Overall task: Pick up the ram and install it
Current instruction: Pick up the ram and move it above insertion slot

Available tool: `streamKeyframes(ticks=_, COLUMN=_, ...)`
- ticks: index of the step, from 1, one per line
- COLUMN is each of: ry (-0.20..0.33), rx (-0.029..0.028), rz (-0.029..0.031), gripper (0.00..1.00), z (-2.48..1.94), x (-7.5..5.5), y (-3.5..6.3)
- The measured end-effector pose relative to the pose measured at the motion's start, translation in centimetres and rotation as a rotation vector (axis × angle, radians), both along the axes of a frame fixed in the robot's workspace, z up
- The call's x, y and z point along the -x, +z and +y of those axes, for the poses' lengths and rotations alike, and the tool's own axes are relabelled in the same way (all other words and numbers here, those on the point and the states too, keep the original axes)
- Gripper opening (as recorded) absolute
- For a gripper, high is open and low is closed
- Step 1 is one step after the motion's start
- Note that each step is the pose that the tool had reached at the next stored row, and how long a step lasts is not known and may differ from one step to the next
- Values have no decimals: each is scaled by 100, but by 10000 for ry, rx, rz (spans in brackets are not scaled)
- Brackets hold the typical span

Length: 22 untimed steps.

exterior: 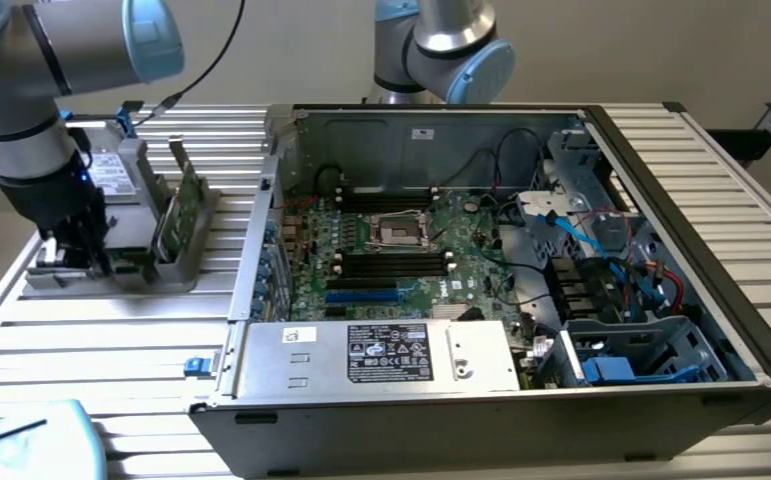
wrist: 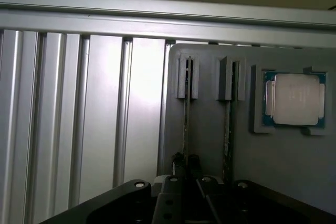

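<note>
Ribbed metal table [wrist: 79, 103], grey holder [wrist: 247, 156], ram [wrist: 186, 119] upright in tool's [wrist: 186, 162] grip.

A robotics lab: a grey jointed robot arm with blue caps [exterior: 445, 50] stands at the far side of a ribbed aluminium-profile table [exterior: 92, 340], which carries an open black computer case [exterior: 492, 435] baring its green motherboard [exterior: 358, 240].

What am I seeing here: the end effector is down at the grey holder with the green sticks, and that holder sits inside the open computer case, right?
Not quite. The exterior view shows the grey holder standing on the slatted table, outside the open computer case, on that view's left. The end effector is indeed down at that holder with the green ram sticks.
</note>
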<state>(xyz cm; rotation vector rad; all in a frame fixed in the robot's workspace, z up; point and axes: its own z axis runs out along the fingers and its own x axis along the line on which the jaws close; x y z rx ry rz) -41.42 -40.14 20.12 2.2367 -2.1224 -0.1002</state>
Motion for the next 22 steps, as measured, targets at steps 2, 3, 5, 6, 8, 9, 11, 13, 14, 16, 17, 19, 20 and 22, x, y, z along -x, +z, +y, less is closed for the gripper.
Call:
streamKeyframes(ticks=2, ry=-1, rx=-1, rz=5, gripper=14, z=0, x=0, y=16)
streamKeyframes(ticks=3, ry=0, rx=-1, rz=8, gripper=14, z=0, x=-1, y=24)
streamKeyframes(ticks=5, ry=0, rx=-1, rz=15, gripper=14, z=0, x=-1, y=41)
streamKeyframes(ticks=6, ry=0, rx=0, rz=18, gripper=14, z=0, x=-1, y=50)
streamKeyframes(ticks=8, ry=0, rx=-2, rz=22, gripper=14, z=0, x=-2, y=66)
streamKeyframes(ticks=9, ry=0, rx=-2, rz=24, gripper=14, z=0, x=-2, y=73)
streamKeyframes(ticks=11, ry=0, rx=-3, rz=28, gripper=14, z=0, x=-2, y=89)
streamKeyframes(ticks=13, ry=0, rx=-5, rz=30, gripper=14, z=0, x=-3, y=101)
streamKeyframes(ticks=14, ry=0, rx=-5, rz=32, gripper=14, z=1, x=-3, y=106)
streamKeyframes(ticks=16, ry=0, rx=-5, rz=36, gripper=14, z=0, x=-3, y=116)
streamKeyframes(ticks=17, ry=0, rx=-6, rz=38, gripper=14, z=0, x=-3, y=121)
streamKeyframes(ticks=19, ry=0, rx=-7, rz=41, gripper=14, z=0, x=-3, y=132)
streamKeyframes(ticks=20, ry=0, rx=-7, rz=44, gripper=14, z=0, x=-3, y=140)
streamKeyframes(ticks=22, ry=-1, rx=-9, rz=47, gripper=14, z=0, x=-3, y=158)
